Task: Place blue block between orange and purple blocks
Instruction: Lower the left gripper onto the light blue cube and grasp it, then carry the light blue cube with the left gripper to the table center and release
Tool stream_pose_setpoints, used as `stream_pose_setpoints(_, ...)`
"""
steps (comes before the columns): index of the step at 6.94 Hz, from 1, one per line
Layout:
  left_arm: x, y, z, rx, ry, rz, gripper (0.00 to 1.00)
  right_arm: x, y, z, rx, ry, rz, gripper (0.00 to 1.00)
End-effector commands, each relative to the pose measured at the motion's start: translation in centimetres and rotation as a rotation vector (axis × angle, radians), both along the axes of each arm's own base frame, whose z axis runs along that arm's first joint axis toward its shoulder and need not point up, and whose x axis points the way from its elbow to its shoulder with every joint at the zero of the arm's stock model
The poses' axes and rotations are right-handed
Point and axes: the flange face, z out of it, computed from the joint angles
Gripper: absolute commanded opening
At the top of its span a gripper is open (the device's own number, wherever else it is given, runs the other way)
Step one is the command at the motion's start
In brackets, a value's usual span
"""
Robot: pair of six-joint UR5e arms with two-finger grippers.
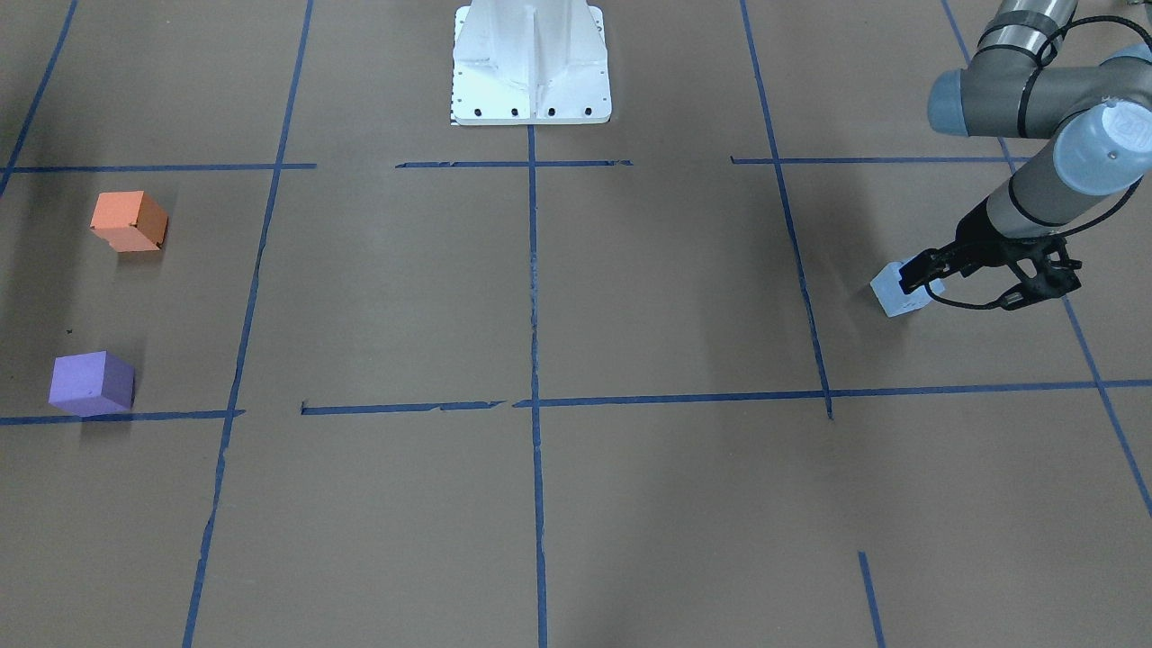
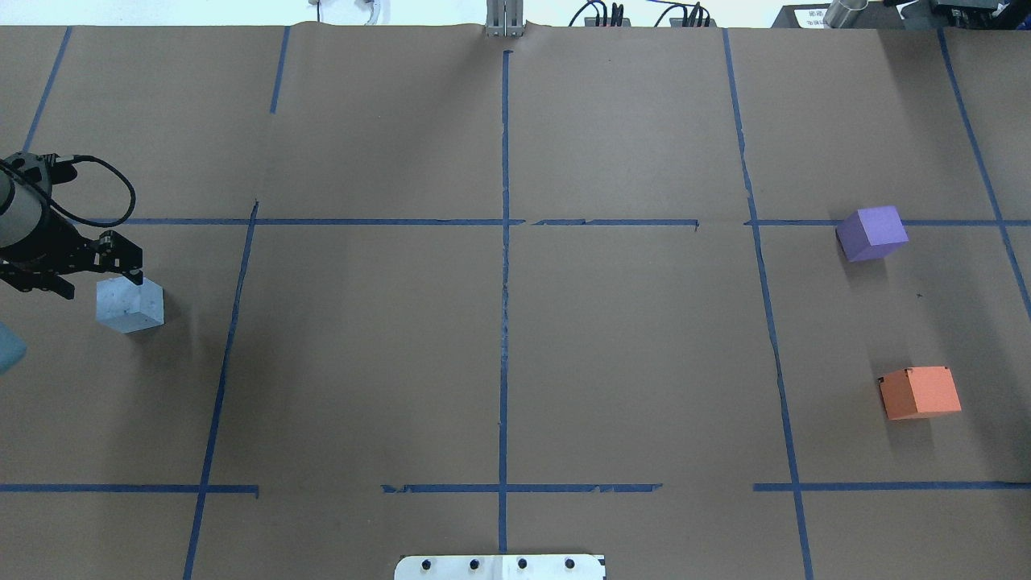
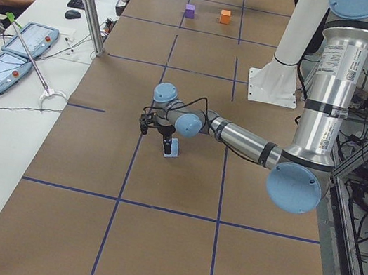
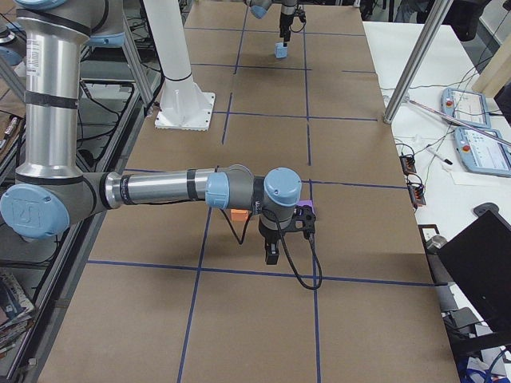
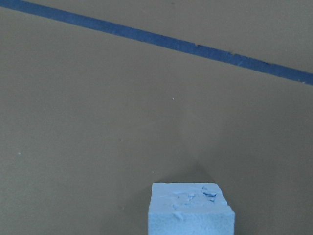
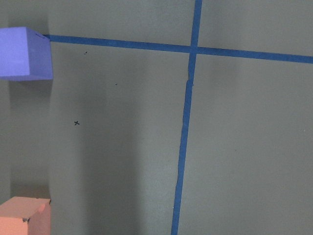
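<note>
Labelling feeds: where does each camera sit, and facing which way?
Front-facing: across table, facing base; left gripper.
Overhead: behind base, looking down; left gripper.
Exterior left: table's end; left arm near.
Exterior right: opposite end; right arm near.
Left wrist: down onto blue block.
Right wrist: down onto purple block, orange block.
First two share all blocks.

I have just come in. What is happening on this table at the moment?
The left gripper is down at the blue block, which sits on the table at the robot's left end. Its jaws look open, so the block seems not yet gripped. The orange block and purple block lie at the far right end with a gap between them. The right gripper hangs near those two; whether it is open cannot be told.
</note>
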Motion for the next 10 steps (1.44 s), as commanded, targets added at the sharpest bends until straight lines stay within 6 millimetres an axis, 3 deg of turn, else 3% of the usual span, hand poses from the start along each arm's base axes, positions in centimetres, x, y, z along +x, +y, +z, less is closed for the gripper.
stream_pose_setpoints(1, 2.3, 0.7, 1.3, 0.003, 0.008, 0.029, 1.00, 0.0, 0.0, -0.1, 0.002, 0.000, 0.000, 1.00)
stream_pose_setpoints(2, 4.0, 1.4, 2.3, -0.003, 0.003, 0.062, 1.00, -0.1, 0.0, -0.1, 0.003, 0.000, -0.003, 1.00)
stream_pose_setpoints(3, 5.1, 1.1, 2.3, 0.010, 0.012, 0.076, 0.64, -0.1, 0.0, 0.0, 0.001, 0.000, -0.004, 1.00)
stream_pose_setpoints(4, 5.8, 0.2, -0.3, 0.041, 0.039, 0.070, 0.05, -0.2, 0.0, -0.1, 0.003, 0.000, -0.006, 1.00)
stream_pose_setpoints(5, 7.2, -1.4, -6.5, 0.067, 0.097, 0.022, 0.00, -0.4, 0.0, -0.1, 0.003, 0.000, -0.010, 1.00)
stream_pose_setpoints(6, 9.8, -3.4, -14.0, 0.098, 0.158, -0.007, 0.00, -0.4, 0.0, -0.1, 0.002, 0.000, -0.009, 1.00)
stream_pose_setpoints(7, 14.5, -3.4, -21.6, 0.137, 0.195, 0.045, 0.00, -0.6, -0.1, -0.1, 0.002, 0.000, -0.014, 1.00)
stream_pose_setpoints(8, 19.8, -2.3, -28.7, 0.207, 0.184, 0.069, 0.00, -0.8, -0.1, -0.1, 0.002, 0.000, -0.018, 1.00)
stream_pose_setpoints(9, 26.4, 1.3, -33.8, 0.287, 0.137, 0.096, 0.00, -1.0, -0.1, -0.1, 0.002, 0.000, -0.023, 1.00)
stream_pose_setpoints(10, 31.0, 3.1, -35.9, 0.330, 0.108, 0.111, 0.01, -1.8, -0.3, -0.2, 0.004, -0.002, -0.039, 1.00)
